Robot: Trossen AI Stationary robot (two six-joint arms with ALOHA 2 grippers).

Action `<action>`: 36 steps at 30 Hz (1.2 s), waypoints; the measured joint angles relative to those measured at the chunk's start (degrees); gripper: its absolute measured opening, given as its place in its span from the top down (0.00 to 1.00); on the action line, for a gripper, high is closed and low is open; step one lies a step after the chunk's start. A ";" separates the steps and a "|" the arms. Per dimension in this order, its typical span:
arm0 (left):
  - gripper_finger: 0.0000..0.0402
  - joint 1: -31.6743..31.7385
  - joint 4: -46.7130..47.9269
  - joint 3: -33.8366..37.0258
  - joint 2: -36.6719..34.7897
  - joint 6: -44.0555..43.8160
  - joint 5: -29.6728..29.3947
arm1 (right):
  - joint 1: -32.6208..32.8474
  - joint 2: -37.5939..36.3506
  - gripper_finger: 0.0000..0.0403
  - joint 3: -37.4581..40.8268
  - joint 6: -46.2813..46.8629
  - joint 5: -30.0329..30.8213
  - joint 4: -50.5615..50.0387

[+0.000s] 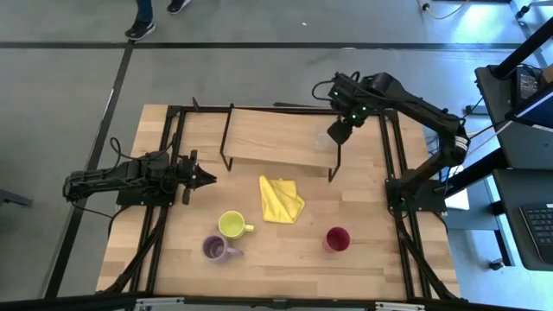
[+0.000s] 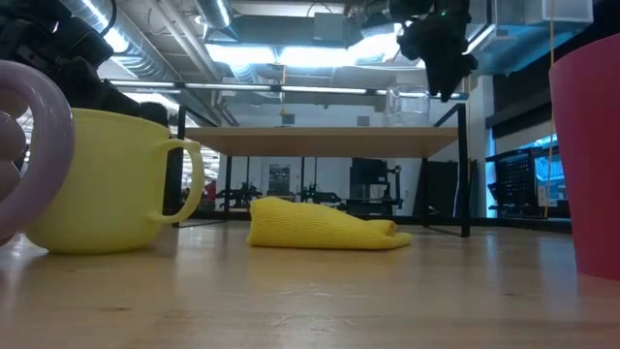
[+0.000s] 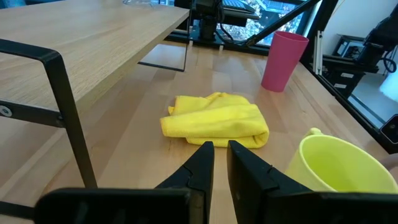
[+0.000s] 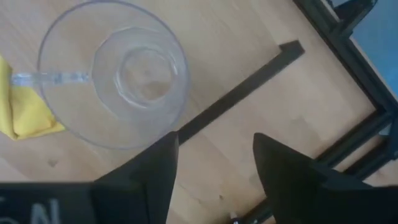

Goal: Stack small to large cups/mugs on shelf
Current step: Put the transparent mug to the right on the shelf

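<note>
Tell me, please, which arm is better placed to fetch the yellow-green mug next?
Left, probably. The left gripper sits near the yellow-green mug; the right gripper hangs open over the shelf.

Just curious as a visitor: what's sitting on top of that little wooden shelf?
A clear glass stands on the shelf, near its right end, with the right tool open above it. Nothing else shows there.

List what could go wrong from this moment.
The clear glass stands on the shelf near its right end; the open right gripper hovering just above could clip it and push it off. The yellow cloth lies between the shelf and the yellow-green mug, so a low carry might drag it. The glass is transparent and faint from above, easy to misjudge.
</note>
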State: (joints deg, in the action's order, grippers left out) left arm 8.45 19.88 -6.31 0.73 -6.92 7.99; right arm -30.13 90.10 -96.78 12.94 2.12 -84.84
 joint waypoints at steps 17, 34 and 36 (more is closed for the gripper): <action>0.90 0.00 0.02 0.02 0.00 0.00 0.00 | 2.17 3.59 0.48 -6.41 -1.42 -3.52 5.24; 0.90 -0.01 0.00 0.01 0.02 0.00 0.00 | 4.85 9.83 0.48 -6.39 -11.75 1.12 1.55; 0.90 -0.02 0.00 0.02 0.00 0.00 0.00 | 4.87 9.80 0.48 -6.39 -12.62 0.76 1.36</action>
State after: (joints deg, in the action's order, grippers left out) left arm 8.43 19.88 -6.28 0.73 -6.92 7.99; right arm -25.26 99.90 -103.18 0.32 2.87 -83.48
